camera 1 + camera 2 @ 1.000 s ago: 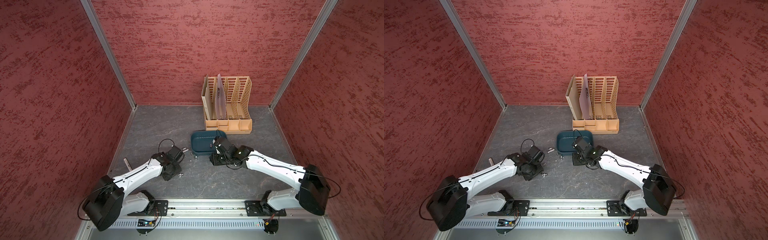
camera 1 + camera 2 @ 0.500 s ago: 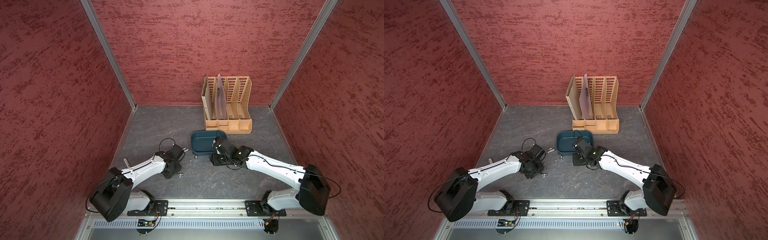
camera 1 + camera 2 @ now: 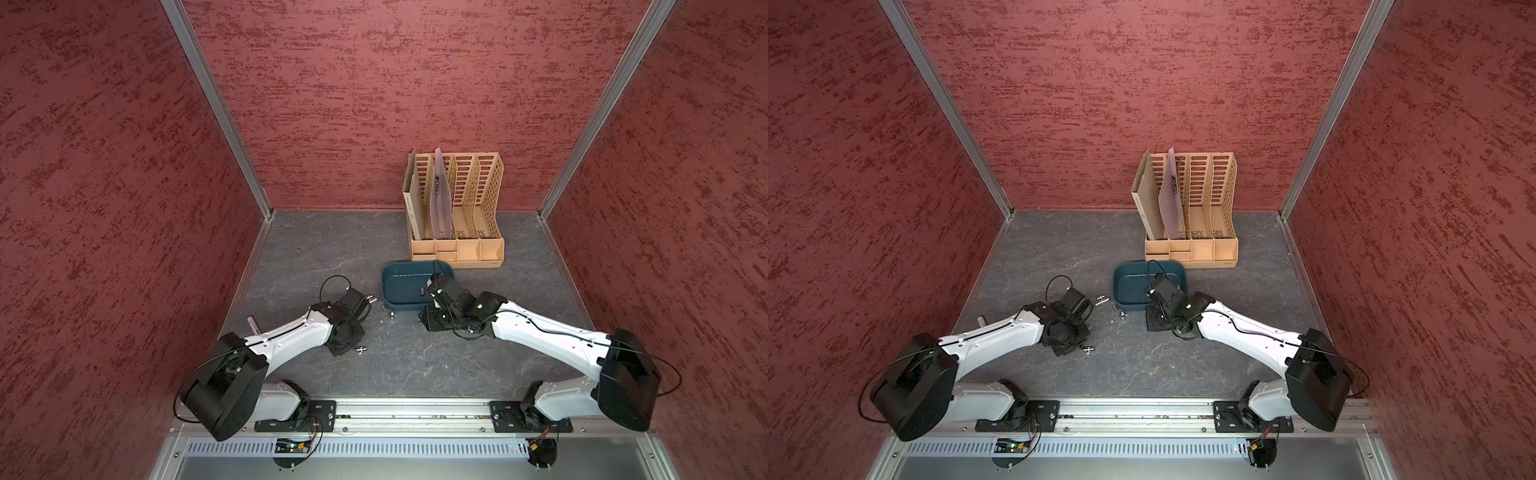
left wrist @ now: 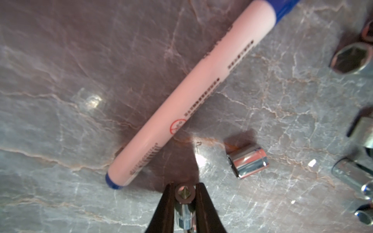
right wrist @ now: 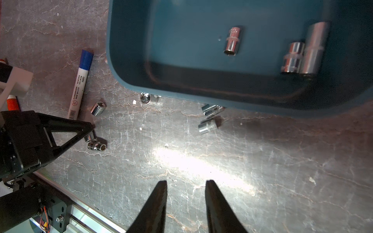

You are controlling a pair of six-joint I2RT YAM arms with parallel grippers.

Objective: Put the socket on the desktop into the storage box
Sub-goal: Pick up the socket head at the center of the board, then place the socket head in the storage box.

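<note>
Left gripper [image 4: 185, 187] is clamping a small chrome socket [image 4: 184, 209], its long axis lying along the fingers. Storage box [image 3: 401, 286] is sitting near, to its right, beside the right gripper [image 5: 186, 182], which is hovering with jaws apart, empty.

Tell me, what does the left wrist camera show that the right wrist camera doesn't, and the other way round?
Only the left wrist view shows the left gripper head-on, shut on a small socket. Only the right wrist view shows the storage box with three sockets inside, and the right gripper open and empty. Both show the marker, the grey desktop and loose sockets lying on it.
</note>
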